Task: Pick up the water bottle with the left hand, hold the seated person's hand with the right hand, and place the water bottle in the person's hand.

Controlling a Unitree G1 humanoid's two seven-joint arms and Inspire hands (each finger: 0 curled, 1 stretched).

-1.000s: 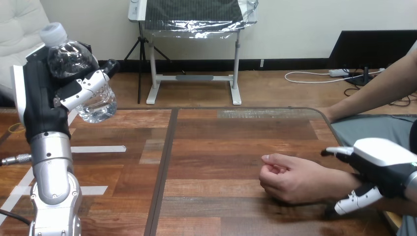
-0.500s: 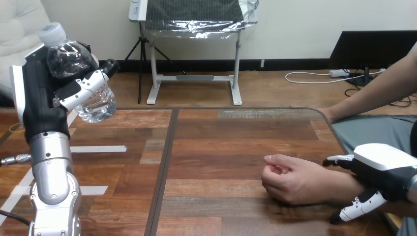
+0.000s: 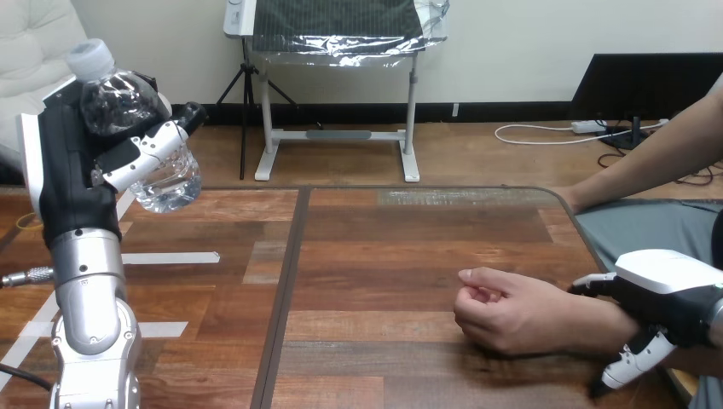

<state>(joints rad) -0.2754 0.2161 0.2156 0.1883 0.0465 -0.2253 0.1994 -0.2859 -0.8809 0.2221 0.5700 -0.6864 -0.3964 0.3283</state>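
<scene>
The left hand (image 3: 66, 166) is raised high at the table's left, well above the wood, with its fingers (image 3: 141, 153) curled round the bottle (image 3: 128, 106) and gripping it. The bottle is clear and tilts, its white cap (image 3: 90, 56) up and to the left and its base down and to the right, past the fingers; it touches nothing but the hand. The silver left forearm (image 3: 89, 332) rises from the bottom edge below it. Across the table (image 3: 384, 247), near its right side, the person's hand (image 3: 511, 315) rests on the wood, loosely closed, knuckles pointing left towards the middle. It is well apart from the bottle, with bare wood between them. The right hand (image 3: 669, 277) comes in from the lower right corner and sits at the person's wrist (image 3: 610, 324), its white back just beside and partly over it. Whether it grips the wrist or only lies against it I cannot tell. A second arm of the person (image 3: 648, 162) reaches down from the upper right to the table's far right corner, apart from both robot hands. Strips of white tape (image 3: 170, 257) lie on the wood at the left, below the raised bottle, and a dark seam (image 3: 286, 298) runs from the far edge towards the near one, between the left arm and the person's hand.
</scene>
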